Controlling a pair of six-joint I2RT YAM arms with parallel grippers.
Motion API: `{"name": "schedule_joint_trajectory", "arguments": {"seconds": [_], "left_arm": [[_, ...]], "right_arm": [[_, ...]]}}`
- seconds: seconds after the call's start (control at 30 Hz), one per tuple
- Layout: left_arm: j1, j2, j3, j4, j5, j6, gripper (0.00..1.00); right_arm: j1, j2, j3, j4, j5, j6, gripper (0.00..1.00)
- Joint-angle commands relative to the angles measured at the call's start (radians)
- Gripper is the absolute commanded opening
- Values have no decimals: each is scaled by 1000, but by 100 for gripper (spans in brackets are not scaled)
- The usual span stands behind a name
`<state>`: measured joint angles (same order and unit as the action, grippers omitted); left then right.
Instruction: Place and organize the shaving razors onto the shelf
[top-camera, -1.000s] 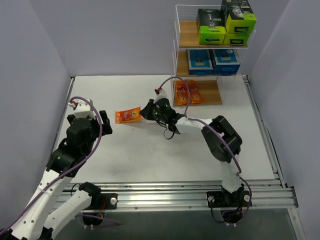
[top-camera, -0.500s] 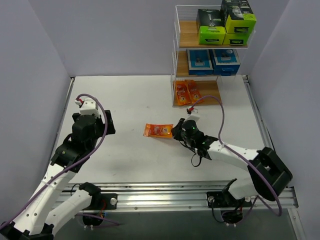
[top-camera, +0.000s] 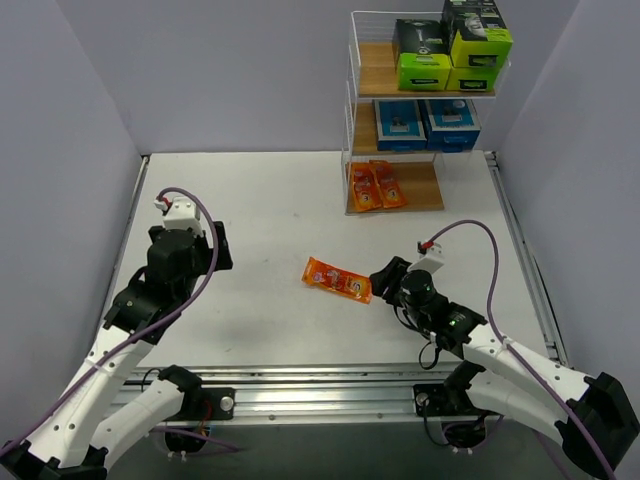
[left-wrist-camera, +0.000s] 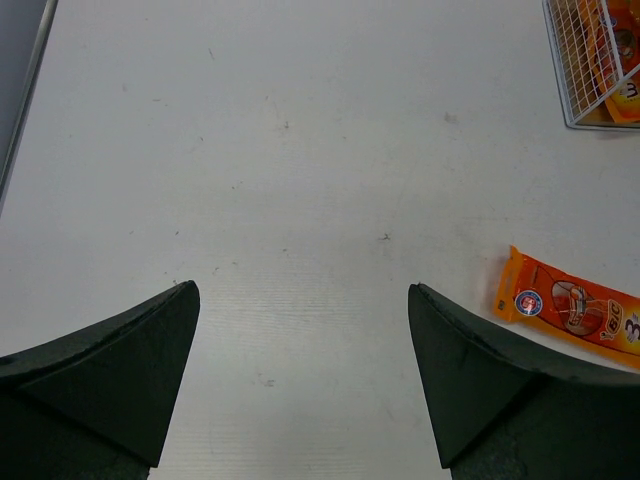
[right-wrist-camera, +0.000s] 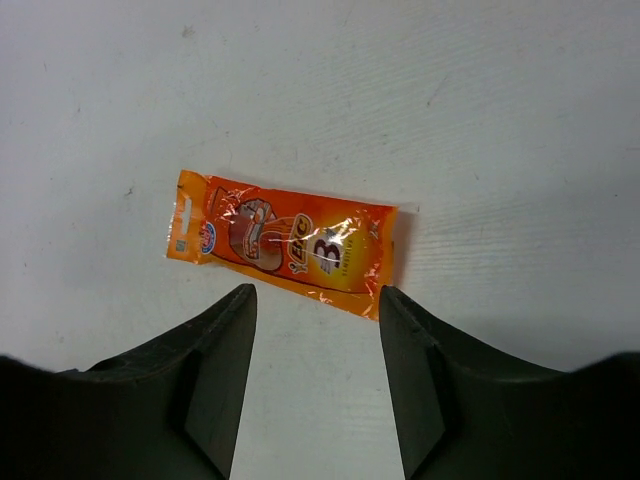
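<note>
A glossy orange razor packet (top-camera: 337, 280) lies flat on the white table, apart from both grippers; it also shows in the right wrist view (right-wrist-camera: 285, 241) and at the right edge of the left wrist view (left-wrist-camera: 572, 307). My right gripper (top-camera: 387, 274) is open and empty, just right of the packet, fingertips (right-wrist-camera: 236, 305) short of its near edge. My left gripper (top-camera: 212, 250) is open and empty at the left. The shelf (top-camera: 353, 110) stands at the back right with black-and-lime boxes (top-camera: 424, 55) on top, blue boxes (top-camera: 427, 122) in the middle, orange packets (top-camera: 375, 185) on the bottom board.
Grey walls close in the table on the left, back and right. A metal rail (top-camera: 380, 385) runs along the near edge by the arm bases. The shelf's white wire corner (left-wrist-camera: 590, 70) shows at the top right of the left wrist view.
My right arm has drawn back toward the near right, dragging the orange packet from centre-left to the middle of the table, then let it go. The left arm barely moved.
</note>
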<state>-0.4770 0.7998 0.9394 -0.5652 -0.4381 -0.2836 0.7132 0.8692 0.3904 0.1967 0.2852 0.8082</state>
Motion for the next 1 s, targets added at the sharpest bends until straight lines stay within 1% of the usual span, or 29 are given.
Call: {"name": "schedule_joint_trajectory", "arguments": {"seconds": [0.0,0.03,0.07,0.13,0.17,0.2,0.23,0.3,0.47,0.57,0.6,0.63,0.67,0.7,0.93,0.97], "left_arm": [[-5,-20,4,44,4,9,94],[-5,-22,6,42,2,9,94],[-5,-24,6,41,6,14,98],[-5,-30,9,44,27,24,78],[-5,-33,9,47,30,26,71],[-5,-37,4,48,32,27,71],[-5,-39,1,53,30,27,72],[-5,-37,1,53,27,26,79],[-5,-28,6,50,33,24,80],[-5,-25,7,47,33,23,85],[-5,-24,7,47,32,21,88],[-5,-22,9,44,29,21,97],[-5,-22,10,42,26,20,97],[-5,-21,12,41,19,17,94],[-3,-5,24,21,6,17,94],[-3,-8,21,25,19,23,97]], "right_arm": [[3,-21,-2,-60,33,-30,48],[3,-18,-1,-57,25,-40,49],[3,-6,-1,-51,20,-49,49],[3,11,4,-46,9,-67,50],[3,26,4,-39,6,-73,50],[3,34,7,-33,3,-79,50],[3,39,8,-23,-10,-98,50],[3,51,11,10,-30,-119,50],[3,94,44,52,-69,-200,51],[3,126,62,78,-96,-247,52],[3,135,67,82,-104,-260,52],[3,149,70,93,-112,-273,52],[3,155,79,96,-118,-282,52],[3,162,84,99,-130,-300,52],[3,201,117,127,-192,-386,53],[2,215,122,126,-193,-392,53]]}}
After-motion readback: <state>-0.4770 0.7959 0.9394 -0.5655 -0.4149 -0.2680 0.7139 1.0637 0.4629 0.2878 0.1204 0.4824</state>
